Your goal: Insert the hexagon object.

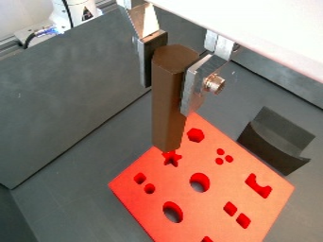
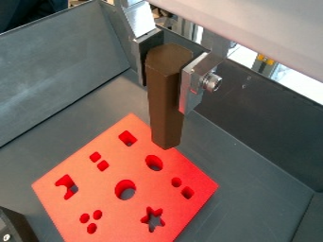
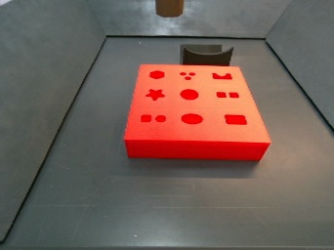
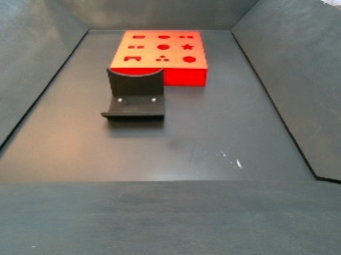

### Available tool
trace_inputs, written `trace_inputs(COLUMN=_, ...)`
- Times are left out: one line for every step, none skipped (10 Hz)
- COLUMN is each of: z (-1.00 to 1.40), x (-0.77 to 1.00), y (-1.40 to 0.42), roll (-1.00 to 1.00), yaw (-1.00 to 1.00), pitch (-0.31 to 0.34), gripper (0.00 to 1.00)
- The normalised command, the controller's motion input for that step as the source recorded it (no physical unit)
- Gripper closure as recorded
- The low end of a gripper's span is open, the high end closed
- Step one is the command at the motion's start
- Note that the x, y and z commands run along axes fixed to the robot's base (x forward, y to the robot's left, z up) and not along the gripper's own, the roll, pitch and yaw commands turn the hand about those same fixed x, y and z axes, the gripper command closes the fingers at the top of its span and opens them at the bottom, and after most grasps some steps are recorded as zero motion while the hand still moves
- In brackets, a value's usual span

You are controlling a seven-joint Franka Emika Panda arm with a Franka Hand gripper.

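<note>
My gripper (image 1: 171, 76) (image 2: 168, 76) is shut on the hexagon object, a long brown peg (image 1: 168, 113) (image 2: 164, 109), which hangs upright between the silver fingers. The flat red block with shaped holes (image 1: 127, 180) (image 2: 158, 184) lies on the floor below. In the first wrist view the peg's lower end hovers above the block's edge, near the star hole (image 1: 171, 158) and a small hexagon hole (image 1: 195, 134). In a side view only the peg's lower tip (image 3: 169, 7) shows at the top edge, well above and behind the block (image 3: 196, 107). The gripper is out of the side view where the block (image 4: 180, 75) lies at the back.
The dark fixture with a curved notch (image 3: 204, 51) (image 4: 134, 92) stands right beside the red block; it also shows in both wrist views (image 1: 278, 137) (image 2: 10, 227). Grey bin walls (image 1: 63, 104) (image 2: 252, 113) enclose the floor.
</note>
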Motion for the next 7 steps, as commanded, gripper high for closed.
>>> trace_inputs(z=-0.13, x=0.01, y=0.22, roll=0.0, yaw=-0.02, pitch=0.031, gripper=1.0)
trace_inputs(z=-0.13, x=0.33, y=0.52, roll=-0.02, yaw=0.34, pitch=-0.001, gripper=1.0)
trace_inputs(z=-0.24, x=0.24, y=0.58, roll=-0.03, yaw=0.35, pitch=-0.033, gripper=1.0)
trace_inputs(z=-0.16, x=0.2, y=0.66, roll=0.0, yaw=0.33, pitch=-0.004, gripper=1.0)
trace_inputs(z=-0.14, x=0.21, y=0.73, roll=0.0, yaw=0.26, pitch=0.0, gripper=1.0)
trace_inputs(z=-0.14, x=0.22, y=0.74, roll=0.02, yaw=0.24, pitch=0.004, gripper=1.0)
trace_inputs(z=-0.14, x=0.22, y=0.73, roll=0.03, yaw=0.25, pitch=0.023, gripper=1.0)
